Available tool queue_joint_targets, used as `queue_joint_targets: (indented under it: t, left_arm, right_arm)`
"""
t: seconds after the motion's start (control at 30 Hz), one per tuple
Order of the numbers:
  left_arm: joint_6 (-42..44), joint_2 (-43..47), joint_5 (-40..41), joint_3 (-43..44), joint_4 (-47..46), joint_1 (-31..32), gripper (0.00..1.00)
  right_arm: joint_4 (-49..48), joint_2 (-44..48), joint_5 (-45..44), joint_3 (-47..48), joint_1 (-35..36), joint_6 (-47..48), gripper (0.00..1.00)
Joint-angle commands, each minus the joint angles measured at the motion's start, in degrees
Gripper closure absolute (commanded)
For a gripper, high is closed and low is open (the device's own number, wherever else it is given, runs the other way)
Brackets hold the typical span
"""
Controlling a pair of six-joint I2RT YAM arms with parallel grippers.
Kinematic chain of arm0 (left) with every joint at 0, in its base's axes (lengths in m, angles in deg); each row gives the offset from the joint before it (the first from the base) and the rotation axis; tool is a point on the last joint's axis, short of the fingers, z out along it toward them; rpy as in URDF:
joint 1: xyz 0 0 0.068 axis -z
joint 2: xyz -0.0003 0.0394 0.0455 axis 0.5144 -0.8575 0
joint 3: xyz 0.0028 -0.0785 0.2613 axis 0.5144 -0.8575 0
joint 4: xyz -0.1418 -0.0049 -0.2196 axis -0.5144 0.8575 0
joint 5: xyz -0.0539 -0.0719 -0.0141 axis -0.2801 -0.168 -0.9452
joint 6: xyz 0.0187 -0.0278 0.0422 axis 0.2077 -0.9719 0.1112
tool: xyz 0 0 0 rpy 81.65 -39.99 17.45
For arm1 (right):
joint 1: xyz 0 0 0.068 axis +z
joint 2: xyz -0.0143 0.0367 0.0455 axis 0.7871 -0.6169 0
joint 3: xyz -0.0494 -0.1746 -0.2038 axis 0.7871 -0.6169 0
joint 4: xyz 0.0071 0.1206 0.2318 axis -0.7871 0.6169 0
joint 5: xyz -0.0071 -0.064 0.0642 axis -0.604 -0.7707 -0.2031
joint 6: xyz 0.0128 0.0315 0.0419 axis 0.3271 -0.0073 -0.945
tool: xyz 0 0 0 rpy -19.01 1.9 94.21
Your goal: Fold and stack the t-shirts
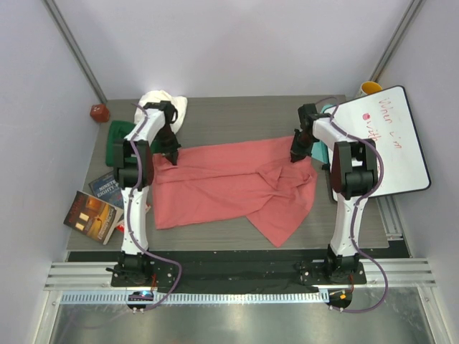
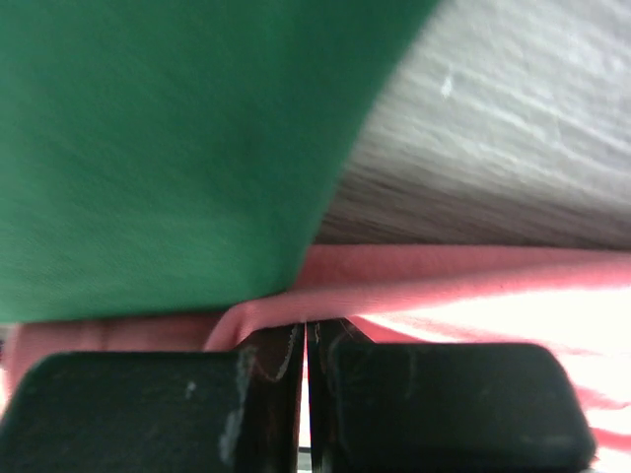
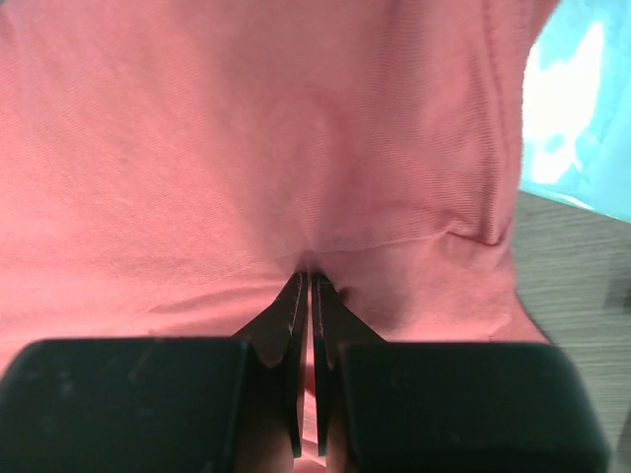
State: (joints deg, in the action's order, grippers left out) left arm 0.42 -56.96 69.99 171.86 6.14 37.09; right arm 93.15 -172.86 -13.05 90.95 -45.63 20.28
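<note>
left gripper point(image 1: 171, 159) and right gripper point(image 1: 295, 158) each pinched only a thin fold of the pink shirt point(image 1: 229, 185), so it could slip free on lifting.

Twin arms, same build L and R: left arm point(image 1: 135, 215) and right arm point(image 1: 349, 215) in white link shells w/ chunky black joint housings btwn. Black bases point(image 1: 133, 266) at the bottom. Thin purple-ish cable point(image 1: 171, 271) looping out from each base, then up along the links. Small blue spot point(image 1: 140, 294) on the plug under the L base, orange-red spot point(image 1: 344, 293) under the R. Left gripper point(image 1: 172, 159) and right gripper point(image 1: 295, 158) all black. Up close from the wrist cams: blocky matte-black finger mounts w/ a few pale dust specks, thin tapered fingers point(image 2: 281, 355), edges a bit worn.
</note>
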Motion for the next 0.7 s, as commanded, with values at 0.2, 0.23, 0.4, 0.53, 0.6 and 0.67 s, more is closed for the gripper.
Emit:
queue_joint_targets:
  t: [0.2,0.23,0.4,0.53,0.6,0.67]
  left_arm:
    - [0.0,-4.0,3.4,7.2,-0.4,-4.9,0.96]
    - [-0.3,-4.0,2.4,7.1,-0.6,-4.9,0.94]
    - [-1.3,-1.8,-3.1,2.7,-4.3,-3.9,0.84]
    - [-2.5,2.2,-5.3,-0.9,-6.7,-3.1,0.53]
    - [-4.0,4.6,-8.8,-2.5,-9.6,-3.5,0.48]
    - [-7.0,8.2,-10.5,-4.6,-13.6,-4.2,0.47]
  right_arm:
    - [1.6,3.3,-0.4,-4.8,-2.5,-0.6,0.91]
    - [1.6,3.3,-0.3,-4.7,-2.6,-0.8,0.91]
    - [1.7,3.5,0.5,-4.4,-2.5,-1.1,0.91]
    - [-1.0,7.7,0.2,-5.0,-2.5,-1.5,0.79]
    - [-3.3,12.3,-0.5,-5.7,-2.6,-1.8,0.73]
    - [-5.7,15.1,-1.7,-5.7,-2.6,-1.9,0.67]
